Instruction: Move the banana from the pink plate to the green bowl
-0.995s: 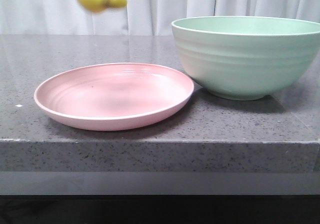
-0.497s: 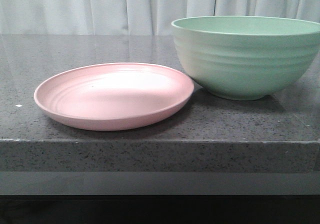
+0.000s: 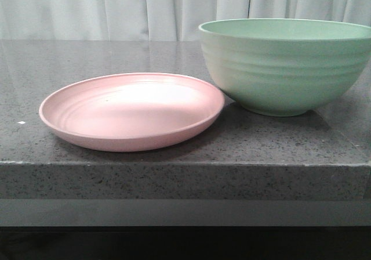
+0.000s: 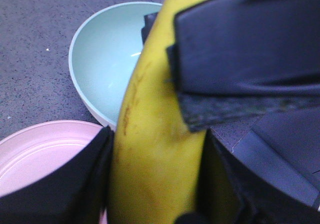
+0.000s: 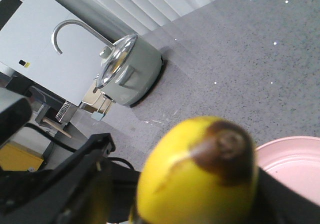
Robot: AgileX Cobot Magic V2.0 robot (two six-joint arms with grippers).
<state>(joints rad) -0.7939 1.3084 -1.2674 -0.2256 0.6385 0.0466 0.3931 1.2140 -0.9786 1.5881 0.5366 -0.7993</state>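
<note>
- Your left pincer (image 4: 157, 184) is clamped on the banana (image 4: 150, 109). A black finger (image 4: 65, 184) presses one side and a padded one (image 4: 235, 64) lies against the other.
- In the left wrist view, the banana hangs in the air above the tabletop (image 4: 35, 59). The green bowl (image 4: 105, 59) and part of the pink plate (image 4: 45, 149) lie below it.
- The banana's yellow skin shows a few thin brown streaks along its length.
- In the front view, neither the fruit nor either arm appears.
- You see the plate (image 3: 133, 144) bare on the dark speckled tabletop (image 3: 174, 179), near its front edge.
- The bowl (image 3: 284, 68) stands just beside the plate, to its right and a little farther back. Whether the two rims touch, you cannot tell.
- The right wrist view shows the banana's brown-tipped end (image 5: 225, 149) close to the lens, blurred.
- Dark shapes flank the banana there, but you cannot tell whether the right pincer (image 5: 190, 199) is wide, narrow or gripping.
- Beyond it, that same view shows a lidded metal pot (image 5: 127, 71) on the tabletop and a slice of the plate's rim (image 5: 295, 159).
</note>
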